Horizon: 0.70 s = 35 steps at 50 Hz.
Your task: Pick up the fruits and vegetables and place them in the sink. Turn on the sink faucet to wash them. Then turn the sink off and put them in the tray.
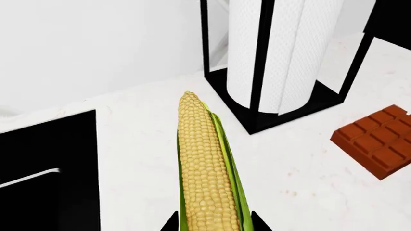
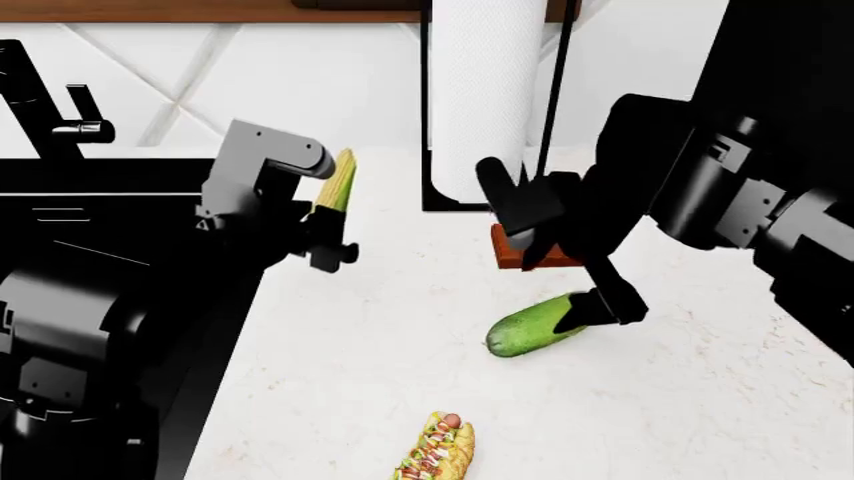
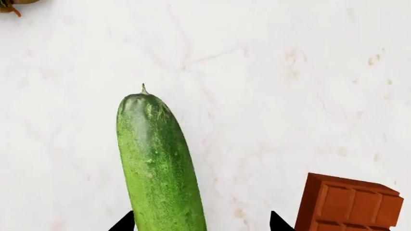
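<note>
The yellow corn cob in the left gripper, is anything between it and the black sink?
Nothing visible blocks it. The yellow corn cob with green husk is held by the left gripper beside the black sink basin, with only bare white counter between them.

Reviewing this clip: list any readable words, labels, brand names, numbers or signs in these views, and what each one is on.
None: no text, number or sign shows in any view.
Brown segmented chocolate bar: plain squares, no embossed brand.
White paper towel roll in its black wire holder: only a quilted pattern.
Yellow corn cob with green husk, green cucumber, hot dog in a bun, white marbled counter: unmarked.
</note>
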Motion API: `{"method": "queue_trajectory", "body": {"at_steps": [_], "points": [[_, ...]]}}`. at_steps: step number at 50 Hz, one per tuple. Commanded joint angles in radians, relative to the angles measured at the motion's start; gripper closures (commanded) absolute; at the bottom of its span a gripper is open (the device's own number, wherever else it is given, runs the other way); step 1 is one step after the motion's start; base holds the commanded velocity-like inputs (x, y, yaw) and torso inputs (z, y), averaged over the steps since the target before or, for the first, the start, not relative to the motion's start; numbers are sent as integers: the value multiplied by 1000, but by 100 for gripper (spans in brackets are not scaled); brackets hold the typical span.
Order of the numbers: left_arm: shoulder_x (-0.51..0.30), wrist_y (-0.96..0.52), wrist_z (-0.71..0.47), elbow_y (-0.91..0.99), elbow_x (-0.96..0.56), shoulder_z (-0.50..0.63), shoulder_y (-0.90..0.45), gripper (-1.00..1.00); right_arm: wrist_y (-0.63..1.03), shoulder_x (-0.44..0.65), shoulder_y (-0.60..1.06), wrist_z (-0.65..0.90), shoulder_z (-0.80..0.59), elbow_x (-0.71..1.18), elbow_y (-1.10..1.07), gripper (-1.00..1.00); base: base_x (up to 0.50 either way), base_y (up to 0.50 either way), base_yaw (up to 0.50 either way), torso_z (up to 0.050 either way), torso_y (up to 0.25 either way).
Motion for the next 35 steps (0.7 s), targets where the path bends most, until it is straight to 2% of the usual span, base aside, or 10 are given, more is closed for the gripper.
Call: {"method": "queue_trajectory", "body": {"at_steps": [1,6,7,13,17,21,23,28,31,35], "points": [[-7,-23,-22,37,-14,-14,17,100,-84,-57,-112,7,21,0,64,-100,0,3,4,0,0],[-11,-35,-30,55,-17,-26,26,100,-42,-30,-145,3,0,13,-10,-100,0,1,0,0,0],[-12,-37,-32,59,-18,-30,29,100,-35,-26,-152,4,-3,15,-25,100,0,0,0,0,0],[-20,-34,-37,62,-18,-35,31,100,-1,-13,-153,27,22,53,-73,100,0,2,2,0,0],[-19,-20,-33,48,-16,-27,17,100,35,-23,-48,100,199,196,-60,100,0,1,2,0,0],[-8,33,-26,-5,-1,-18,-26,100,197,64,72,264,399,409,-211,100,0,0,0,0,0],[0,86,-25,-36,14,-17,-56,100,240,111,80,479,519,502,-264,100,0,0,0,0,0],[-8,271,-22,-123,99,47,-144,100,461,185,-11,1229,820,789,-400,100,0,0,0,0,0],[-8,306,-21,-148,117,58,-189,100,454,233,-98,1645,885,865,-544,100,0,0,0,0,0],[-19,319,-28,-164,133,61,-213,100,474,254,-119,1727,861,839,-623,100,-375,222,0,0,0]]}}
